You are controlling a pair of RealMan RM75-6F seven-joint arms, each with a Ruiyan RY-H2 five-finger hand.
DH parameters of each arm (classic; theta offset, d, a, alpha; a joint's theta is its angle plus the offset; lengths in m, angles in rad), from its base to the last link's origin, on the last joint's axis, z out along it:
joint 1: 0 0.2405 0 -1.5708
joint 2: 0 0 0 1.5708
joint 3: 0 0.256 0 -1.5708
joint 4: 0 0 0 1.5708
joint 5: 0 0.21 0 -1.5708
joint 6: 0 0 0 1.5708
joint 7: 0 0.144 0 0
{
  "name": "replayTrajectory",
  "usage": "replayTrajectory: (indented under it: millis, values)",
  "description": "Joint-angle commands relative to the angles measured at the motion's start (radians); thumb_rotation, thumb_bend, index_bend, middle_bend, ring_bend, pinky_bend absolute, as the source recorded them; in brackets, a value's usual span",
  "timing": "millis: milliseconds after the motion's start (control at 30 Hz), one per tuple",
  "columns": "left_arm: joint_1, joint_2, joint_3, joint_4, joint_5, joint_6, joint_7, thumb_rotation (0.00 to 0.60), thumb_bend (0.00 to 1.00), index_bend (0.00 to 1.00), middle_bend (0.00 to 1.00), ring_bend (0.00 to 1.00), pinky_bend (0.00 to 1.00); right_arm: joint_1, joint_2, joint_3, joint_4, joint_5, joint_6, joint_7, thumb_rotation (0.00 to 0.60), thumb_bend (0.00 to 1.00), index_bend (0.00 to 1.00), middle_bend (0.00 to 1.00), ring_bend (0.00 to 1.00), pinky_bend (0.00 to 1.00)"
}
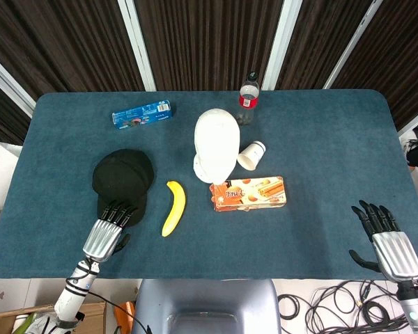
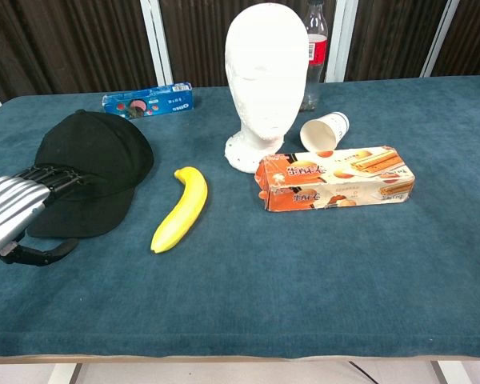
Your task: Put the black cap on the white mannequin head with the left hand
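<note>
The black cap (image 1: 122,175) (image 2: 92,164) lies flat on the blue table, left of centre, brim towards the front. The white mannequin head (image 1: 217,145) (image 2: 264,80) stands upright near the table's middle, to the right of the cap. My left hand (image 1: 109,229) (image 2: 20,210) hovers at the cap's brim with its fingers extended over the brim edge and the thumb below; it holds nothing. My right hand (image 1: 386,233) is open near the front right edge, far from both objects, and shows only in the head view.
A banana (image 1: 173,207) (image 2: 182,208) lies between the cap and the mannequin head. An orange biscuit box (image 1: 248,193) (image 2: 336,178), a tipped paper cup (image 1: 251,155) (image 2: 324,132), a bottle (image 1: 249,96) (image 2: 314,50) and a blue cookie pack (image 1: 141,115) (image 2: 147,99) surround the head.
</note>
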Motion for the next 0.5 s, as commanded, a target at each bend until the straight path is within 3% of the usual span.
replayTrajectory:
  millis: [33,200,500]
  values:
    - [0.006,-0.003,0.006,0.002,-0.006,0.007,0.015,0.6,0.36,0.2,0.2,0.13,0.14,-0.002,-0.002,0.003,-0.002,0.0,-0.004,-0.003,0.6,0.18,0.0,0.0,0.0,0.0]
    - [0.017,-0.052,0.005,0.098,-0.014,0.046,0.045,0.6,0.33,0.26,0.25,0.18,0.16,-0.009,0.002,0.006,-0.003,-0.01,0.002,0.008,0.6,0.18,0.0,0.0,0.0,0.0]
    - [0.023,-0.212,0.013,0.421,-0.017,0.105,0.065,0.6,0.33,0.35,0.32,0.24,0.19,-0.003,0.008,-0.004,-0.003,-0.044,-0.02,0.026,0.6,0.18,0.0,0.0,0.0,0.0]
